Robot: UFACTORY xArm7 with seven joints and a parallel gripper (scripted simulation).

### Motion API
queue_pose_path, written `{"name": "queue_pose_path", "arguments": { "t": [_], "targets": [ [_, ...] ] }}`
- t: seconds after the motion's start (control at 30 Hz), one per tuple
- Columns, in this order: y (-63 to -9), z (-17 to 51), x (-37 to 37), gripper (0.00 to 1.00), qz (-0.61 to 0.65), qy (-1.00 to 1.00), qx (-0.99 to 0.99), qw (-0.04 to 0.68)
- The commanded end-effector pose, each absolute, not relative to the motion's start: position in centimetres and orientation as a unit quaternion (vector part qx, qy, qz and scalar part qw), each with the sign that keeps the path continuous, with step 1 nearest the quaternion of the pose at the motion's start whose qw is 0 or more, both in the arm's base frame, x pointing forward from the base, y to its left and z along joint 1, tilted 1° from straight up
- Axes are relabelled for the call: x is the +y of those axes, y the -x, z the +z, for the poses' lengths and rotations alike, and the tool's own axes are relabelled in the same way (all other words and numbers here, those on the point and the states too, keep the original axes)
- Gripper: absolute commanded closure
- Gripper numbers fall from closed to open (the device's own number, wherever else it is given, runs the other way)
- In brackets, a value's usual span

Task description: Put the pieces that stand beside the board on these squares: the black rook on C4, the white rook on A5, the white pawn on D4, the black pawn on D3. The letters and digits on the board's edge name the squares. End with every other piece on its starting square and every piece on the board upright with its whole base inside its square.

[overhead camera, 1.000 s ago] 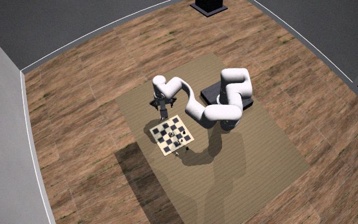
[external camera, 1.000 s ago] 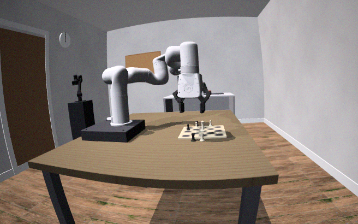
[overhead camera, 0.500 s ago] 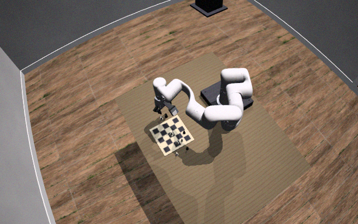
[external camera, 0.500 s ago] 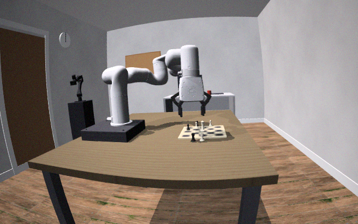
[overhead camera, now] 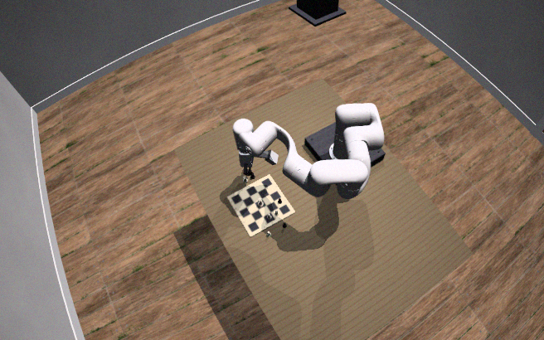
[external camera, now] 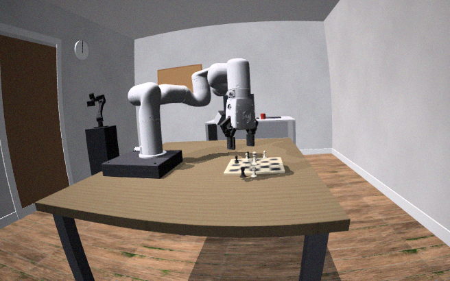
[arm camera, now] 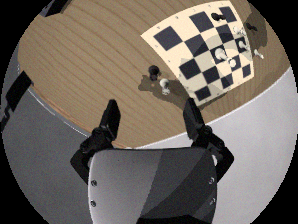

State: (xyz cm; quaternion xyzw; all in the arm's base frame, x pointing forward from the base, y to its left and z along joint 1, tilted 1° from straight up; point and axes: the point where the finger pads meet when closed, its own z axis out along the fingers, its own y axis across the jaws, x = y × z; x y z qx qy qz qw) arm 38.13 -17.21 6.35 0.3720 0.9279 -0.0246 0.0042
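Observation:
The chessboard (overhead camera: 250,233) (external camera: 228,171) (arm camera: 149,36) lies flat. My gripper (overhead camera: 248,173) (external camera: 241,147) (arm camera: 151,106) is open and empty, above the table at the board's far side in the exterior view. A black piece (arm camera: 153,72) and a white piece (overhead camera: 245,179) (arm camera: 164,86) stand close together off the board there, near the fingers. At the opposite side stand another black piece (overhead camera: 284,225) (external camera: 243,172) and another white piece (overhead camera: 269,234) (external camera: 254,172), apart. All four look upright. Which are rooks or pawns is too small to tell.
Several pieces stand on the board, among them a black one (overhead camera: 279,201) (external camera: 237,160) (arm camera: 217,16) and a tall white one (overhead camera: 260,203) (arm camera: 220,54). The arm's base block (external camera: 140,169) is on the same wooden table (external camera: 192,202). The arm's shadow crosses the board.

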Motion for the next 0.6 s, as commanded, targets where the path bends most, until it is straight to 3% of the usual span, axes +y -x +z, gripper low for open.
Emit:
{"name": "queue_pose_path", "arguments": {
  "t": [0.0, 0.07, 0.1, 0.33, 0.57],
  "targets": [
    [-38.19, 6.44, -17.24, 0.00, -0.017, -0.239, 0.971, 0.006],
    [-38.19, 6.44, -17.25, 0.00, -0.016, -0.199, 0.980, 0.005],
    [-38.19, 6.44, -17.25, 0.63, -0.015, -0.178, 0.984, 0.005],
    [-38.19, 6.44, -17.25, 0.63, -0.005, -0.032, 0.999, 0.005],
    [-38.19, 6.44, -17.25, 0.63, -0.005, -0.031, 1.000, 0.005]
  ]
}}
